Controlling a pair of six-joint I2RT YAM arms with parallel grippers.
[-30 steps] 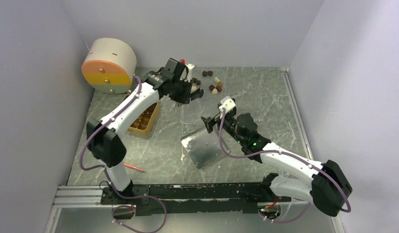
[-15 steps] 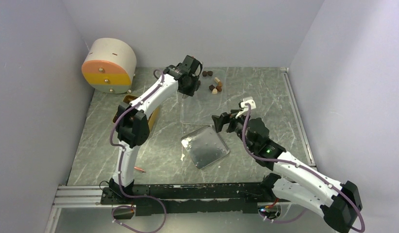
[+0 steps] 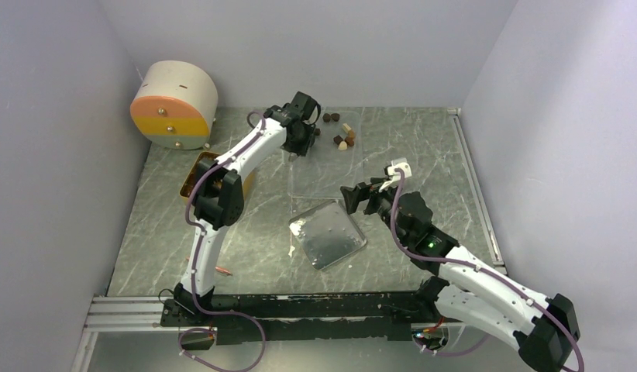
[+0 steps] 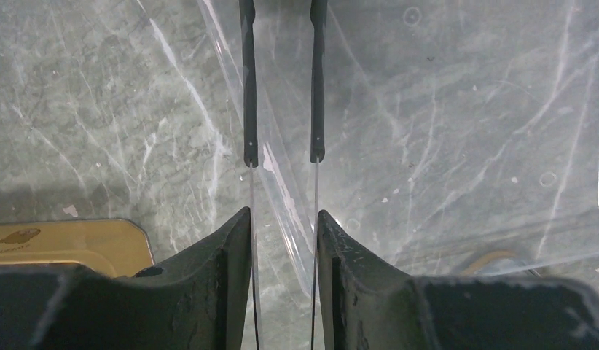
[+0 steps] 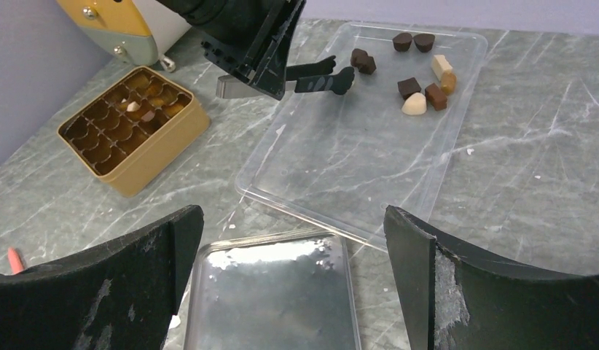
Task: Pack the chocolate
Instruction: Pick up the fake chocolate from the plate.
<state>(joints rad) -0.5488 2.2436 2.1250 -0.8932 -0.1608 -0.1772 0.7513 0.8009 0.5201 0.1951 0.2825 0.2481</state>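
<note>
A grey-green marbled counter (image 3: pixel 424 155) carries a clear rectangular plastic tray (image 5: pixel 355 160) at the middle of its far edge. The chocolate (image 5: pixel 408 88), small dark brown, mid brown and cream candy pieces, lies mostly in the far right corner of that tray. Two dark pieces sit against the far rim, a loose cluster of brown and cream ones lies just nearer, and two more dark pieces lie a little to the left. A few further pieces, one of them cream, sit in compartments of the golden-tan rectangular compartment box (image 5: pixel 151 157) near the counter's left edge.

The white left arm (image 3: pixel 246 151) stretches to the far edge. The left jaws hang over the tray's far left part, open by a narrow gap. They hold thin metal tongs with nothing between the black tips (image 4: pixel 249 87), and the tray's rim shows through the gap. From the right wrist the tongs' tips appear just beside the two left-hand dark pieces; I cannot tell whether they touch.

The right jaws stand wide open and empty above the tray's near rim. A square silver metal lid (image 5: pixel 275 299) lies there at the counter's centre, just beside that rim.

A cream round drum with an orange and yellow face (image 3: pixel 173 105) stands in the far left corner. A thin red-orange pen (image 5: pixel 15 257) lies near the near left corner.
</note>
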